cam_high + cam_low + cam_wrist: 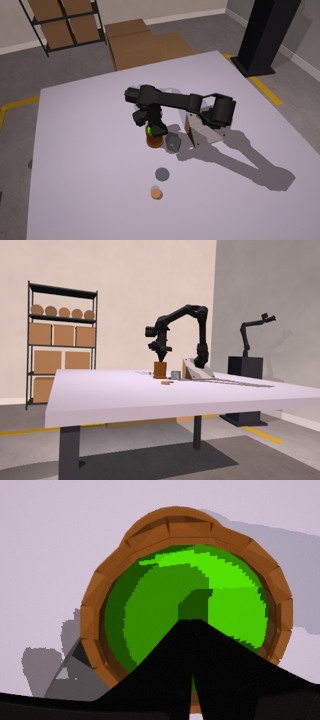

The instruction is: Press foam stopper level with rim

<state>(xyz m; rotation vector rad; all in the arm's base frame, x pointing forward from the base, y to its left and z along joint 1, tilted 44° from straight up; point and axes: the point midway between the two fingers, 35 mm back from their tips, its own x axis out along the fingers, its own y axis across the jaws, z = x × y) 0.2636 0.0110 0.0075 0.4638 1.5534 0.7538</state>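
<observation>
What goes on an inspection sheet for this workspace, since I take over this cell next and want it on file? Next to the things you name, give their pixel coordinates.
Surface: pale table (90, 167) (155, 392), shadows across it.
Job's things: jar (154, 141) (160, 370) (97, 595) upright; green stopper (149, 129) (235, 610) inside it.
Clutter: grey block (174, 143) (175, 375), grey disc (162, 174), orange disc (155, 193) (164, 382).
Gripper: tool (161, 361) (189, 630) shut, tips over the stopper; contact unclear.
Cables: nothing seen.
Surroundings: shelf (63, 290), cartons (131, 43), second arm (244, 336) on a pedestal (236, 366).
</observation>
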